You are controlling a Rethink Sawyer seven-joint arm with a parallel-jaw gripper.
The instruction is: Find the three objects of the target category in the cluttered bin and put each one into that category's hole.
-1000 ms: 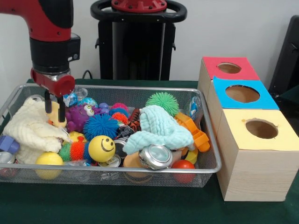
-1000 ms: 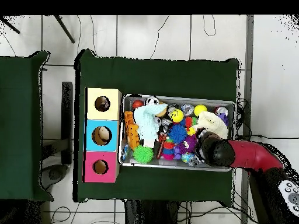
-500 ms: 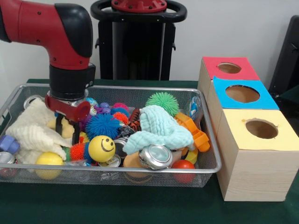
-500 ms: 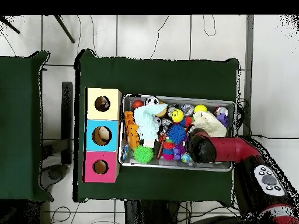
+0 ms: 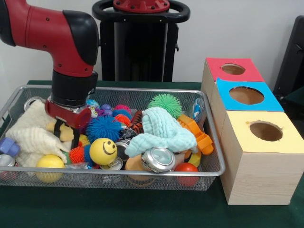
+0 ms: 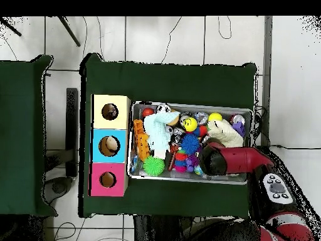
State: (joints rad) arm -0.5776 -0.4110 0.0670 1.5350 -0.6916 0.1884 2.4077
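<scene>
The wire mesh bin point(image 5: 209, 164) holds a heap of toys, cloths and cans. My gripper point(image 5: 66, 133) is low in the bin's left part, open, its black fingers point(image 5: 57, 129) standing on either side of a small yellow toy point(image 5: 66, 132). A cream cloth point(image 5: 28, 135) lies just left of it, and a blue spiky ball point(image 5: 102, 127) and a yellow smiley ball point(image 5: 103, 151) sit to its right. In the overhead view the arm's wrist point(image 6: 213, 159) covers the gripper over the bin point(image 6: 247, 113). Three boxes have holes: red point(image 5: 232, 69), blue point(image 5: 246, 95), yellow point(image 5: 266, 131).
Also in the bin are a green spiky ball point(image 5: 165, 103), a pale teal cloth point(image 5: 161, 130), a silver can point(image 5: 158, 159), an orange toy point(image 5: 199, 135), a yellow ball point(image 5: 50, 163) and a red ball point(image 5: 186, 168). The boxes point(image 6: 110, 145) stand against the bin's side.
The arm shifted slightly over the bin's left part and came down. The fingers now straddle the yellow toy, and the wrist partly hides the purple toy.
</scene>
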